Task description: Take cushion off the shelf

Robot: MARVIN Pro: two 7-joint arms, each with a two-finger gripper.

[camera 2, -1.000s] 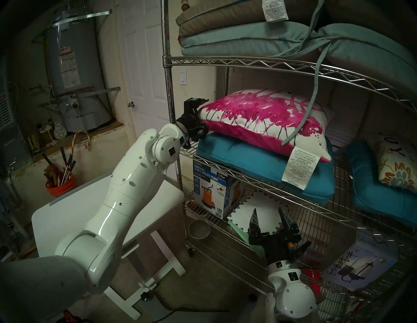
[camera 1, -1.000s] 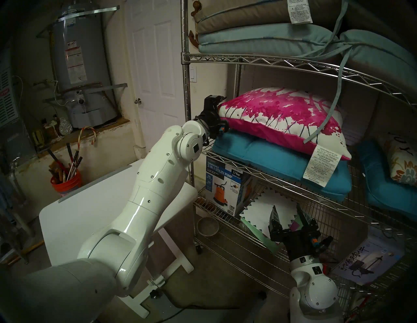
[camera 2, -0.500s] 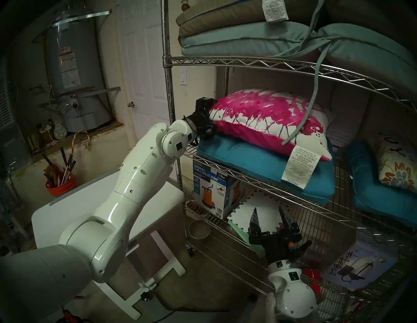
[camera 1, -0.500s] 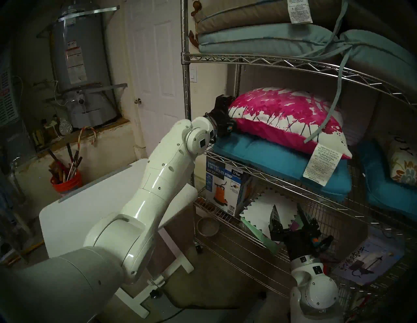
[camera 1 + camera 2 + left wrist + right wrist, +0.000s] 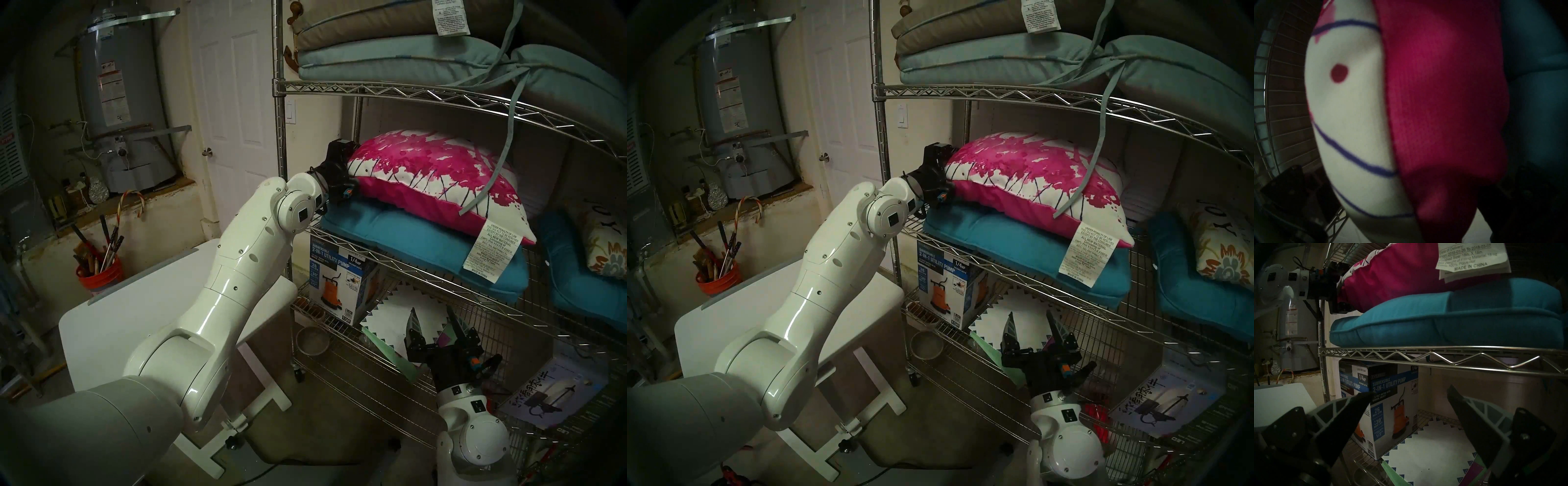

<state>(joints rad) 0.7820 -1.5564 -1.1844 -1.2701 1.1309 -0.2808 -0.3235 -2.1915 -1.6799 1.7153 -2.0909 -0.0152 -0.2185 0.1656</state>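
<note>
The rectangular white throw cushion with magenta splatter print and solid pink back (image 5: 437,180) lies on the middle tier of the tall chrome wire shelf (image 5: 390,89), resting on top of a flat teal seat pad (image 5: 420,247). Its white care tag (image 5: 488,253) hangs off the corner at 4 o'clock, over the pad's front edge. The left claw (image 5: 349,169) is pushed against the cushion's 9 o'clock end, at the seam between white face and pink back; the wrist view is filled with blurred fabric (image 5: 1407,110), one dark finger (image 5: 1288,186) visible beside it, the other lost in shadow, but the claw is wide open and does not pinch the fabric. The right claw (image 5: 436,322) hangs at 5 o'clock of the head view, below the middle tier, fingers spread wide and holding nothing. Beyond it on the lower tier stands a blue-and-white utility pump box (image 5: 1390,405). A small white bench (image 5: 142,312) stands at 8 o'clock, just beside the shelf's front post.
</note>
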